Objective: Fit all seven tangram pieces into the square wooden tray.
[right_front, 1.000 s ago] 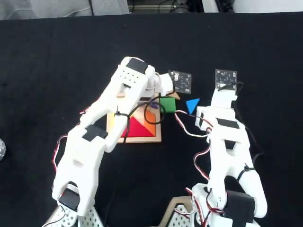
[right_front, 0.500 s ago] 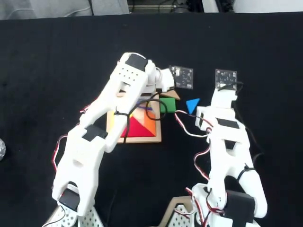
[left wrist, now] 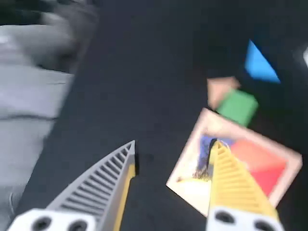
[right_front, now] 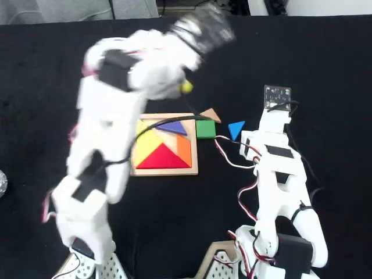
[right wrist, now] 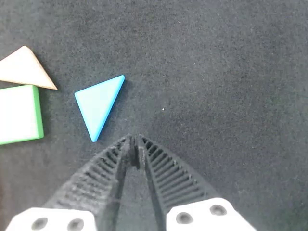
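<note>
Black cloth covers your table [right_front: 325,58], and the square wooden tray [right_front: 165,171] sits near its middle, its left part hidden under your left arm. A yellow piece [right_front: 145,145], a red piece [right_front: 163,157], an orange piece [right_front: 185,149] and a purple piece [right_front: 174,126] lie inside the tray. Three pieces are outside it. The green square [right_front: 204,128] is just beside the tray's far right corner, and the tan triangle [right_front: 211,115] touches the square's far edge. The blue triangle [right_front: 235,129] lies a little to the right, apart from both.

Your left gripper [left wrist: 173,144] hangs high above the tray with its fingers spread wide and nothing between them. Your right gripper [right wrist: 134,141] sits low over the cloth just right of the blue triangle, its fingers pressed together and empty.
</note>
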Robot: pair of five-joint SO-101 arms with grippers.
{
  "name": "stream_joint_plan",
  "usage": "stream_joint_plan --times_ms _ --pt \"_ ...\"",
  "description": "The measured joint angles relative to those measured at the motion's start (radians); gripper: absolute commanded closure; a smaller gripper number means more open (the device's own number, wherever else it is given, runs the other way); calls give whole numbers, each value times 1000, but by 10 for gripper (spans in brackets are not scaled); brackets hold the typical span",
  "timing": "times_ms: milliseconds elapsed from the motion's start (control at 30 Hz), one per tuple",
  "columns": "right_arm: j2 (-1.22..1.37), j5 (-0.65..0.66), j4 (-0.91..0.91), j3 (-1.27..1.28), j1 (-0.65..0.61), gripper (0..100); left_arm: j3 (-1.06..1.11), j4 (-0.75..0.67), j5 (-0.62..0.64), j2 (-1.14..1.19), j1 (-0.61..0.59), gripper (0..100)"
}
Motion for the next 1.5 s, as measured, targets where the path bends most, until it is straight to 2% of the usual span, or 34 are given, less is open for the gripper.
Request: stream_joint_plan --times_ms 100,200,333,433,533,667,833,1000,1067,1300,1500 --pt "0 63 43 -15 -3 986 18 0 166 -129 -118 755" --pt "0 144 221 -126 -46 987 129 0 322 -272 -299 755" --pt "0 215 482 -319 -158 987 413 0 367 -428 -512 812" --pt "0 247 609 -436 -270 987 686 -12 377 -525 -600 895" --pt "0 252 660 -505 -402 988 971 -130 408 -615 -677 936" --pt "6 252 671 -566 -575 988 1392 -408 500 -690 -789 935" --pt "195 253 684 -726 -669 988 1870 -700 537 -720 -827 936" --pt "500 253 761 -997 -672 988 2139 -902 588 -723 -829 938" --pt "603 252 789 -1103 -675 988 2170 -937 608 -726 -829 977" --pt "908 206 809 -1350 -692 988 2176 -954 577 -730 -830 971" --pt "1033 186 838 -1481 -695 988 2190 -959 557 -730 -830 971"
